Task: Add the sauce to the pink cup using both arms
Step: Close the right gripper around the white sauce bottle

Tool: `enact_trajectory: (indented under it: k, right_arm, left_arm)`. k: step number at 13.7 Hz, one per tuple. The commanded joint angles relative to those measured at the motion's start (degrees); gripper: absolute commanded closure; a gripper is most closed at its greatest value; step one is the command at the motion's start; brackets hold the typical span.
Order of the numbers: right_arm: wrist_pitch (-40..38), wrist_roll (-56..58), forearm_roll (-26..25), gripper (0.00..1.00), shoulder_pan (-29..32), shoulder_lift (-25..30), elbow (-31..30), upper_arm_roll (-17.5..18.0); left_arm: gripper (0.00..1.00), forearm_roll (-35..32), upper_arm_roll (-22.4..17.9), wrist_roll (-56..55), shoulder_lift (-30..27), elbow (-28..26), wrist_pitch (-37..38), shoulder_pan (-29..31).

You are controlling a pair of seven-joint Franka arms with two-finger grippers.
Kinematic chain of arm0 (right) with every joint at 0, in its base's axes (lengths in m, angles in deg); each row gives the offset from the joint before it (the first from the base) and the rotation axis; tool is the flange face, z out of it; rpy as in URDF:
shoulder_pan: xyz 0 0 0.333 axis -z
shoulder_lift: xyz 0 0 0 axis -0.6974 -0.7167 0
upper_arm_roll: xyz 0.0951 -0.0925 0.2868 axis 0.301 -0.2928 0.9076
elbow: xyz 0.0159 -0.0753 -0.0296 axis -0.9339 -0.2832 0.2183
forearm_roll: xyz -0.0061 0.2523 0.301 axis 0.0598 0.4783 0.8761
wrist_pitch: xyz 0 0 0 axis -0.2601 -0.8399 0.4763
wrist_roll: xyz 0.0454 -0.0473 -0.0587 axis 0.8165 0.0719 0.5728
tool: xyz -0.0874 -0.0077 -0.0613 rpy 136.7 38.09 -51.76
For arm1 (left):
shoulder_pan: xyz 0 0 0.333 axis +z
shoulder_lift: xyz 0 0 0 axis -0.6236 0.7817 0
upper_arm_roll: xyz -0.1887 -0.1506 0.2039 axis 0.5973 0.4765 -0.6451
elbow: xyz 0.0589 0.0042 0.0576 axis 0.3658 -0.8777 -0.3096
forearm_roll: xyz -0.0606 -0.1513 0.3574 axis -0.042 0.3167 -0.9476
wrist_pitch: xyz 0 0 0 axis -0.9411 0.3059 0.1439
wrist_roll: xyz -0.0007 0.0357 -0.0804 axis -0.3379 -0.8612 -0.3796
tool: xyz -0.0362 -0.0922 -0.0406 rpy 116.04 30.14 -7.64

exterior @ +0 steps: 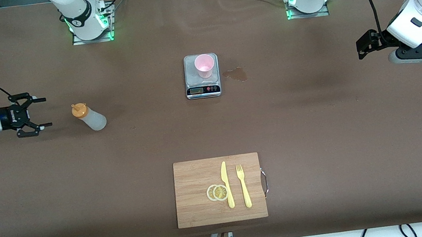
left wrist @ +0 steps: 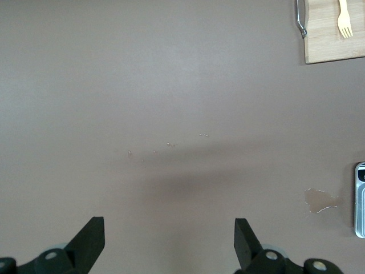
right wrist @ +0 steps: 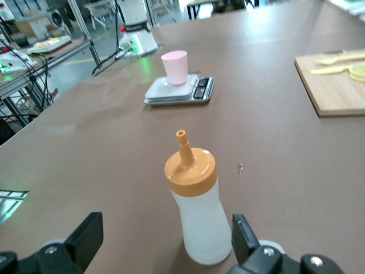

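Toward the right arm's end of the counter, the sauce (exterior: 90, 117) is standing untouched while your right gripper (exterior: 37, 114) is facing it, fingers wide; you are lining up the grasp. Mid-counter, the pink cup (exterior: 204, 65) is sitting on the scale (exterior: 203, 88), contents unclear. Your left gripper (left wrist: 169, 240) is waiting wide open.

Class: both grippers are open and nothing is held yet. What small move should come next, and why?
Probably the right gripper should ease forward until its open fingers straddle the sauce bottle, which stands upright just ahead of it. The pink cup sits on the scale; the left gripper waits, open.
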Motion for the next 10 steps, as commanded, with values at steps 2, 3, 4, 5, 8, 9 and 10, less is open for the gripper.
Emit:
enact_trajectory:
  k: [2, 3, 4, 5, 8, 9, 10]
  right_arm:
    - [-3.9, 7.9, 4.1, 0.00, 2.1, -7.7, 1.9, 0.4]
    - [-4.6, 9.6, 5.1, 0.00, 2.1, -9.2, 1.9, 0.4]
    - [-4.6, 10.6, 5.3, 0.00, 2.1, -9.9, 1.9, 0.5]
    - [-4.5, 11.7, 5.6, 0.00, 2.1, -10.6, 2.0, 0.6]
    - [-4.5, 13.8, 7.7, 0.00, 2.1, -13.5, 2.2, 1.7]
    - [-4.5, 14.1, 8.0, 0.00, 2.1, -14.4, 2.5, 2.5]
    - [-4.4, 14.1, 8.0, 0.00, 2.1, -15.0, 2.8, 3.0]
  left_arm:
    - [0.00, 0.4, -0.4, 1.4, 0.9, 1.7, 0.0, -0.4]
    - [0.00, 0.5, -0.3, 1.4, 1.5, 2.7, 0.1, -0.3]
    - [0.00, 0.4, -0.4, 1.3, 1.6, 2.8, 0.1, -0.4]
    - [0.00, 0.3, -0.4, 1.5, 1.6, 2.9, 0.1, -0.2]
    - [0.00, 0.2, -0.4, 1.2, 1.6, 3.0, 0.2, -0.1]
    - [0.00, 0.0, -0.5, 1.3, 1.6, 3.2, 0.2, 0.0]
    - [0.00, 0.0, -0.7, 1.3, 1.6, 3.2, 0.3, 0.0]
